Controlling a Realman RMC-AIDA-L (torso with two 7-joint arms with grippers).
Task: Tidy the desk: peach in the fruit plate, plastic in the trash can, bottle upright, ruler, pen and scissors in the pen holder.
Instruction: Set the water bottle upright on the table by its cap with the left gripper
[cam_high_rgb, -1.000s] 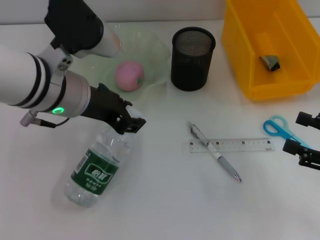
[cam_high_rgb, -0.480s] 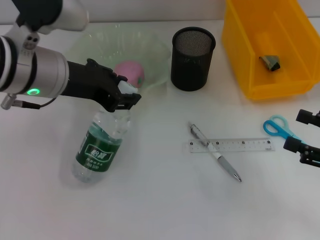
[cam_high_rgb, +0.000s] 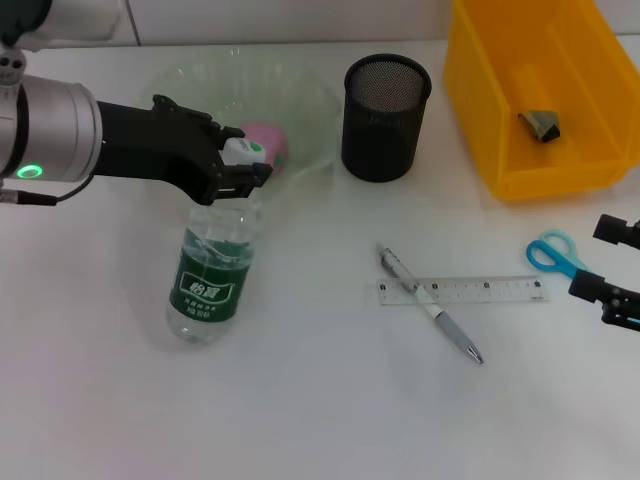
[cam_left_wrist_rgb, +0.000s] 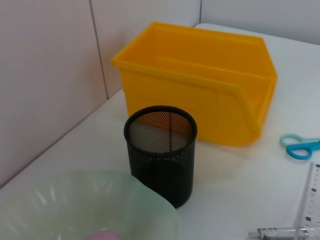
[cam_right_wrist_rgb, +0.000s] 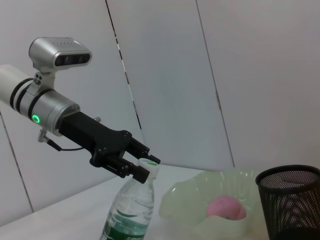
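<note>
1. The left end effector (cam_high_rgb: 245, 168) pinches the water bottle (cam_high_rgb: 212, 268) by its white cap; the right wrist view shows the black fingers (cam_right_wrist_rgb: 131, 170) clamped on either side of the cap, with the bottle nearly upright, leaning slightly.
2. The bottle's base rests on the white tabletop (cam_high_rgb: 300, 400), in front of the pale green fruit plate (cam_high_rgb: 310, 110).
3. The pink peach (cam_high_rgb: 270, 140) lies in the fruit plate, partly hidden behind the left end effector in the head view.
4. The black mesh pen holder (cam_high_rgb: 386, 117) stands just beside the plate, between it and the yellow bin (cam_high_rgb: 530, 100), which holds a small dark object (cam_high_rgb: 541, 125).
5. The pen (cam_high_rgb: 430, 316) lies crossed over the clear ruler (cam_high_rgb: 463, 290) near the tabletop's middle.
6. The blue-handled scissors (cam_high_rgb: 558, 253) lie near the right edge, close to the right end effector (cam_high_rgb: 612, 270), whose fingers are spread apart with nothing between them.
</note>
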